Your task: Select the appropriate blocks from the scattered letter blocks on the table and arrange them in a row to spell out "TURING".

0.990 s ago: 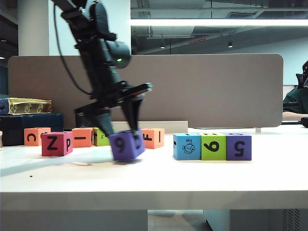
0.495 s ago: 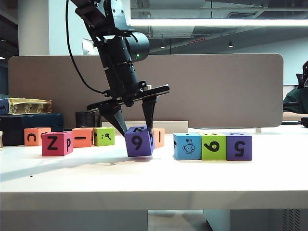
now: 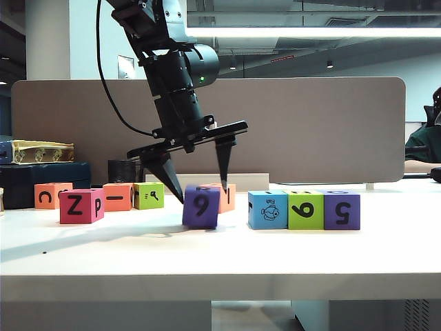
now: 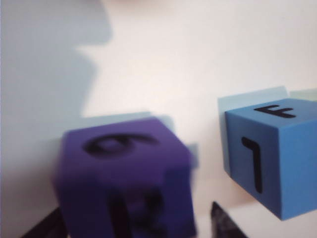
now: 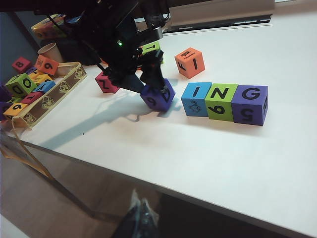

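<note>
With I, N, G rowed on the table (image 3: 227, 255), the left gripper (image 3: 196, 176) stood spread over the purple block (image 3: 201, 206), seemingly R, near the blue block (image 3: 268, 209); T, U unplaced; right gripper (image 5: 141, 210) indiscernible

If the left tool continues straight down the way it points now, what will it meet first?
Most likely the small matte purple cube, directly below and between the open fingers of the left tool; the fingers seem to pass beside it to the white table.
</note>
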Robot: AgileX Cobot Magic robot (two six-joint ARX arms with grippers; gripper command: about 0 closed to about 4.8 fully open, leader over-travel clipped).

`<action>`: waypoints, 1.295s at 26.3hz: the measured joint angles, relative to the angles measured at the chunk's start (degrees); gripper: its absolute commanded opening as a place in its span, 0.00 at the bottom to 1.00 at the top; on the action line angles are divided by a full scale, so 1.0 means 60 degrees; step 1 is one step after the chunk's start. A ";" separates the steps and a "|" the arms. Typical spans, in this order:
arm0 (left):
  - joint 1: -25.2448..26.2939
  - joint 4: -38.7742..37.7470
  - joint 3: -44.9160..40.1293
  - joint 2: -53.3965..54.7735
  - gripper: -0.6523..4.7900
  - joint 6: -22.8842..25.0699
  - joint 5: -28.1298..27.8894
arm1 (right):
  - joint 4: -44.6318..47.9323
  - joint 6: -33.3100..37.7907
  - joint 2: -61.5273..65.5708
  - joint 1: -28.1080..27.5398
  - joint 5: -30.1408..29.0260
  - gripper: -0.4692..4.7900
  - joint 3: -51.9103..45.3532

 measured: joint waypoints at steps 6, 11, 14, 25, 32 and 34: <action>-0.0120 -0.0036 0.0000 0.0000 0.75 -0.0113 -0.0007 | 0.0000 0.0000 0.0000 0.0000 0.0000 0.09 0.0000; -0.0120 -0.0240 0.0055 0.0000 0.76 0.0127 -0.0007 | 0.0000 -0.0004 0.0000 0.0000 0.0000 0.09 0.0000; -0.0087 -0.0831 0.0535 0.0000 0.76 0.0576 -0.0361 | 0.0000 0.0000 0.0000 0.0000 0.0000 0.09 0.0000; 0.0109 -0.1224 0.2317 -0.0321 0.75 0.2390 -0.2659 | 0.0000 0.0000 0.0000 0.0000 -0.0004 0.09 0.0000; 0.1938 -0.2055 0.2688 -0.0306 0.81 0.2703 -0.2736 | 0.0000 0.0000 0.0000 0.0000 0.0000 0.09 0.0000; 0.2346 -0.2371 0.2652 -0.0299 0.89 0.2703 -0.2641 | 0.0000 -0.0004 0.0000 0.0000 0.0000 0.09 0.0000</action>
